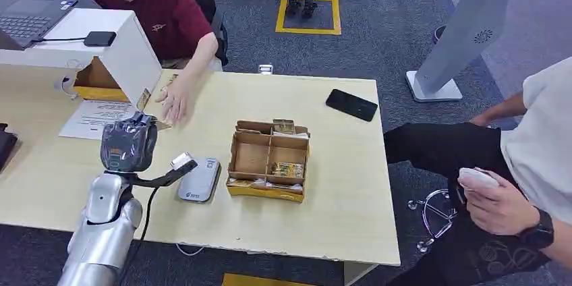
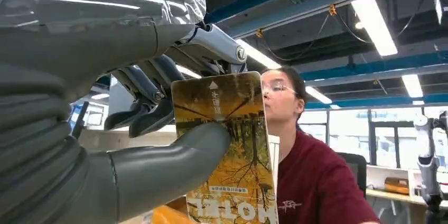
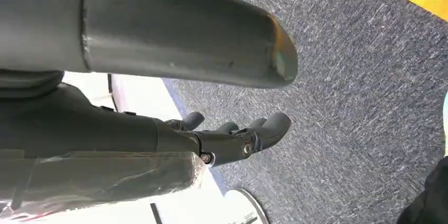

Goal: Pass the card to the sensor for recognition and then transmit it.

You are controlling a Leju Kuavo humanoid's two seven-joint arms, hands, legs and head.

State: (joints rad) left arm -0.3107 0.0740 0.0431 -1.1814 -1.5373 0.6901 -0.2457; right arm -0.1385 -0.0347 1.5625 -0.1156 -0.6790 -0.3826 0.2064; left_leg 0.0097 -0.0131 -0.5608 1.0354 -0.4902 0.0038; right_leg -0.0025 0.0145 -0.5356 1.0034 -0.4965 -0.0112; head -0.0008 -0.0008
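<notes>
L hand (image 2: 158,129) pinches yellow hotel card (image 2: 232,150) btwn thumb and fingers, card upright, raised above table (image 1: 337,185) near person's outstretched hand (image 1: 174,102). Sensor (image 1: 199,179) lies on table just beside compartment box (image 1: 268,160), right of raised arm. R hand (image 3: 238,139) hangs over carpet, fingers loosely apart, holding nothing. Judgement: handover stage. To do well: keep pinch firm, card face steady and free edge toward person, release only once person's grip is sure; don't tilt, thin card slips easily.
</notes>
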